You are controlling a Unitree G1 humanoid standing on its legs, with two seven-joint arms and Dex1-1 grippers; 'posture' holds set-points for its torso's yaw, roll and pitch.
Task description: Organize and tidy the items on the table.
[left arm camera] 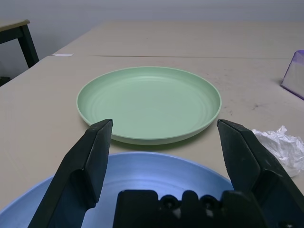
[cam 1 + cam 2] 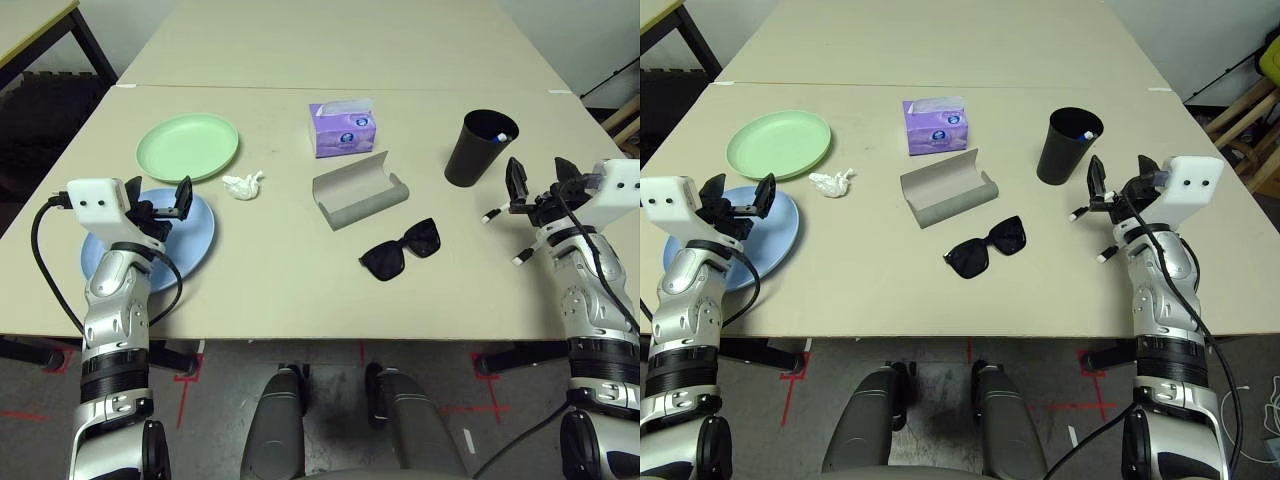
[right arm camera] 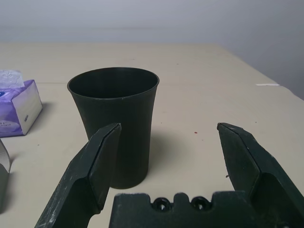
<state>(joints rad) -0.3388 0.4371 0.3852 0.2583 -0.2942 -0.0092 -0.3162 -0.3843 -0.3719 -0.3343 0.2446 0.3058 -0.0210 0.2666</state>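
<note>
Table (image 2: 300,290): pen (image 2: 499,134) in cup (image 2: 480,150).

The setting is a robot test room or lab. Indicators: plain beige tables (image 2: 300,290) pushed edge to edge, bare white walls (image 3: 152,19), red tape marks (image 2: 190,385) on the grey floor, and loose cables (image 2: 1252,415) beside the right table leg.

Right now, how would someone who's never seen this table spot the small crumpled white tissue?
On the large pale beige table, find the pale green round plate on the robot's left. The small crumpled white tissue lies just beside it, toward the open grey oblong glasses case. It is the only wrinkled white lump there.
</note>
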